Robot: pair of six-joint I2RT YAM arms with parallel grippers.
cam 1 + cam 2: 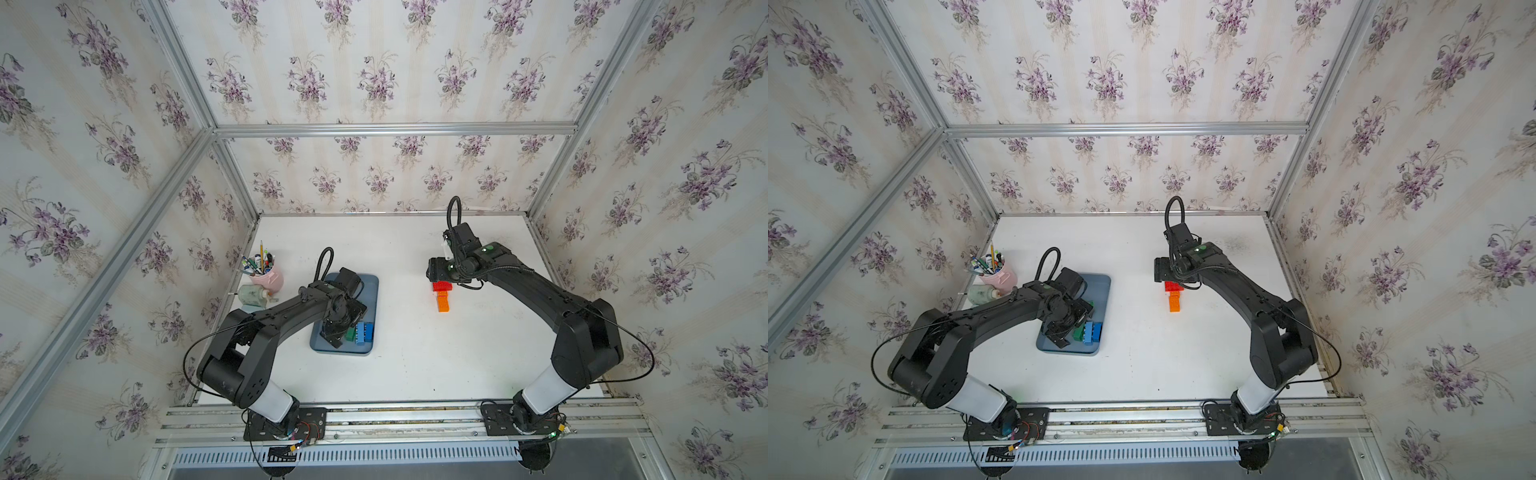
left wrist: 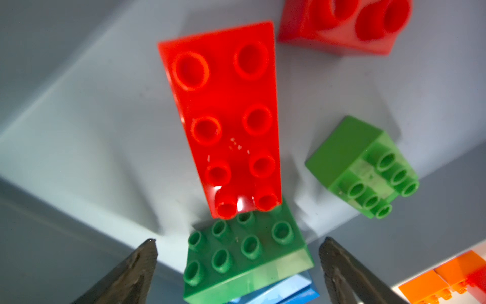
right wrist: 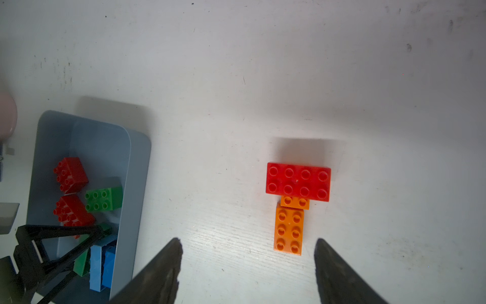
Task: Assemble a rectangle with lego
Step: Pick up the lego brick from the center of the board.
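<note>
Left claw (image 2: 239,243) hangs spread over a green brick (image 2: 244,263) in the tray (image 2: 79,131); right claw (image 3: 249,242), spread and empty, hangs near the orange brick (image 3: 288,230).

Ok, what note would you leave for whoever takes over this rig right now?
Left gripper: open, empty, over the tray, poised by a green brick, not gripping it.
Right gripper: open, empty, above the table near the build.
Done: a red brick and orange bricks lie in a T shape on the table.
Left: add the tray's red bricks, green ones and blue bricks; no rectangle yet.
</note>
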